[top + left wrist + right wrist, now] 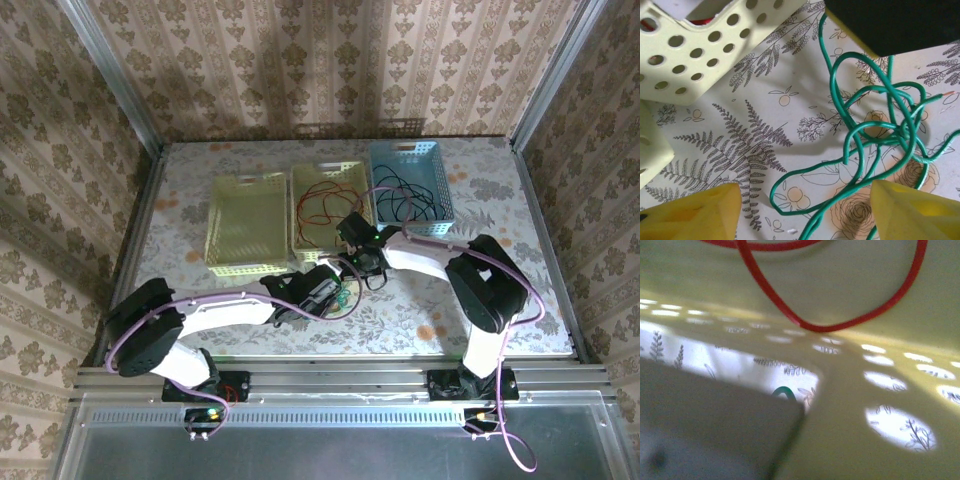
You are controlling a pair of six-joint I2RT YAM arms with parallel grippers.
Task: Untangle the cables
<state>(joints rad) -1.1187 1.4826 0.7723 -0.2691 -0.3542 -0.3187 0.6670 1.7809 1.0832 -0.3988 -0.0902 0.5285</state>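
Observation:
A green cable lies in a loose knot on the flowered table, and from above it shows as a small green bunch. My left gripper hangs open just over it, with two green strands running between its yellow fingertips. My right gripper sits just beyond, and its dark body covers the cable's upper strands. In the right wrist view the right gripper is shut, and a bit of green cable pokes out at its jaw line. A red cable lies in the middle basket, a black cable in the blue basket.
Three perforated baskets stand in a row behind the grippers: a pale yellow basket at the left, the middle one, and a blue basket. The middle basket's corner is close to my left gripper. Patterned walls enclose the table.

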